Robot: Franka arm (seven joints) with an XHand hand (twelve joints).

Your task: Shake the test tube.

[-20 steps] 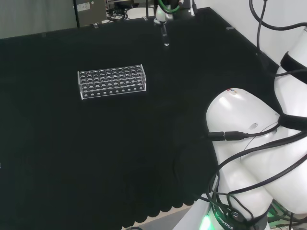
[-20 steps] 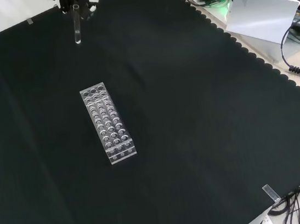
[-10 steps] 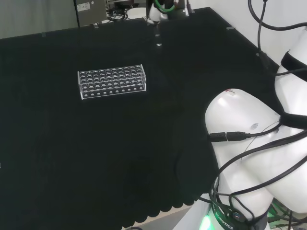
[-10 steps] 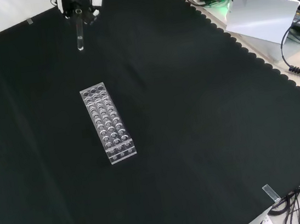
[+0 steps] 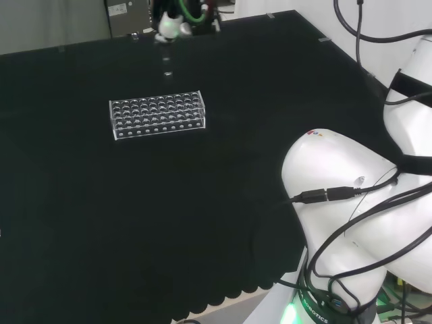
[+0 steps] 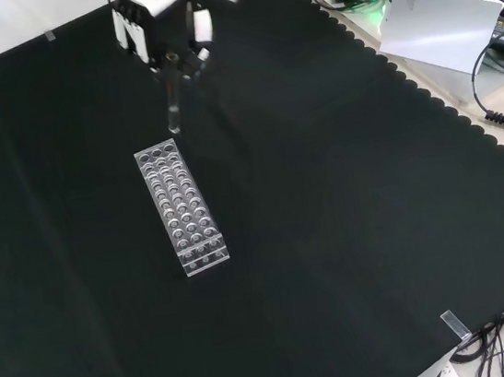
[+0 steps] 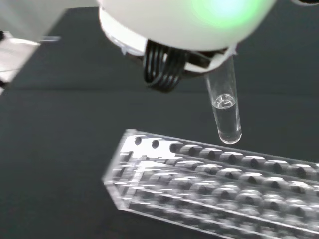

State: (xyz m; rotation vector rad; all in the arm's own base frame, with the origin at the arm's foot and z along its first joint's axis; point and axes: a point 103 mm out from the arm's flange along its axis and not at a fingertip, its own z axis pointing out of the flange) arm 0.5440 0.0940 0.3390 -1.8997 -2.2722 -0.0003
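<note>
My hand [image 6: 163, 25] hangs at the top of the front view, fingers [image 6: 200, 28] pointing down and curled together — pinching the upper end of the test tube [image 6: 171, 106] (it hangs upright below them). In the head view my white links bulk at the right, cables draped across them.

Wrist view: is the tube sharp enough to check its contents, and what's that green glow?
Wrist view: the test tube is fairly sharp, with a little clear liquid at its bottom; the rack below is blurred; the green glow sits on the hand. Head view: the tube barely shows against the black cloth.
</note>
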